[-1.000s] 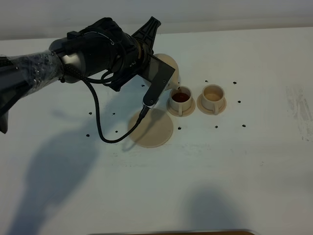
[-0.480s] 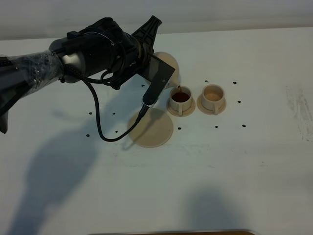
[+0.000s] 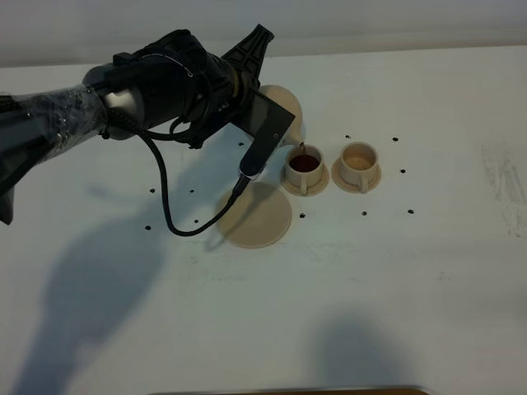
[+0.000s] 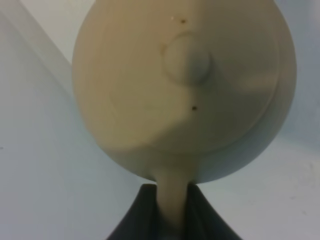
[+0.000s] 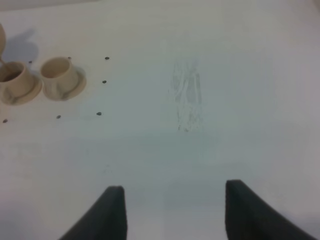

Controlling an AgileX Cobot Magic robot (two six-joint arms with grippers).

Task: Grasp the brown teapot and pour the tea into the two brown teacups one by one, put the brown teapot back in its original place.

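Note:
The brown teapot hangs tilted above the table, with my left gripper shut on its loop handle. In the left wrist view the teapot fills the frame, its handle clamped in the left gripper. A thin stream of tea falls from the spout into the left teacup, which holds dark tea. The right teacup looks pale inside. Both cups stand on small saucers. The large flat saucer lies bare. My right gripper is open over bare table, far from the teacups.
Small black dots mark the white table around the cups. A black cable loops down from the left arm near the large saucer. A faint scuff marks the table at the right.
Almost nothing has moved. The teapot stays tilted over the left teacup and tea keeps running into it.

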